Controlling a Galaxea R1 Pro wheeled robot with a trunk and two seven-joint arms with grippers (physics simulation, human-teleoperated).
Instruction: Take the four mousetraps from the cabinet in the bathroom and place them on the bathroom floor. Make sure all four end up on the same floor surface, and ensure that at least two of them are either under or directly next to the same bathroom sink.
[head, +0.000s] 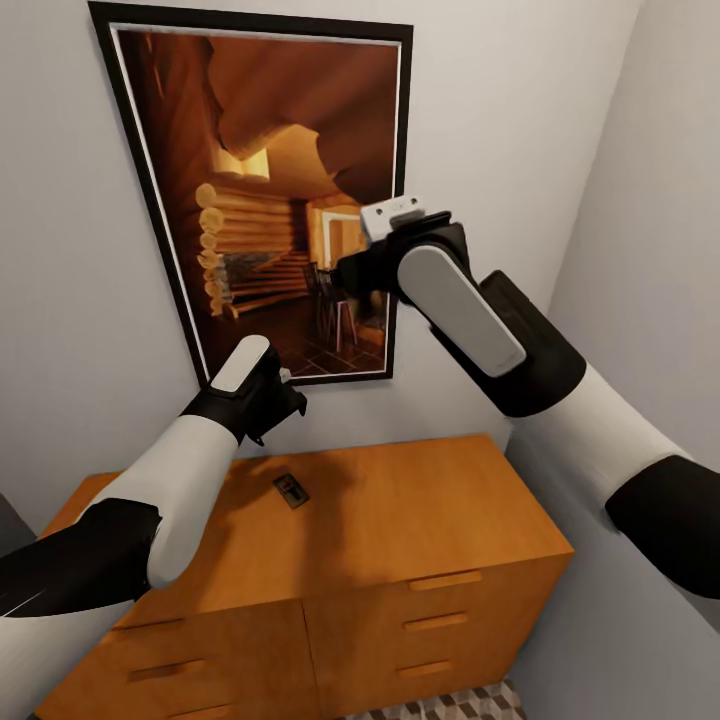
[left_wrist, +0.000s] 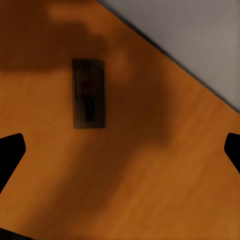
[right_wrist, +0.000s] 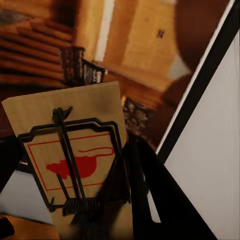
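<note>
One mousetrap (head: 291, 491) lies flat on the top of the orange-brown cabinet (head: 420, 510); it appears dark in shadow (left_wrist: 89, 100). My left gripper (head: 272, 405) hovers above and a little left of it, open, its fingertips (left_wrist: 11, 154) spread wide with nothing between them. My right gripper (head: 352, 275) is raised high in front of the framed picture and is shut on a second mousetrap (right_wrist: 75, 155), a pale wooden board with a red mouse print and a wire spring bar. A strip of patterned bathroom floor (head: 450, 705) shows below the cabinet.
A large black-framed picture (head: 270, 190) of a log interior hangs on the wall behind the cabinet. A grey side wall (head: 650, 300) stands close on the right of the cabinet. The cabinet front has slot-handled drawers (head: 440, 622).
</note>
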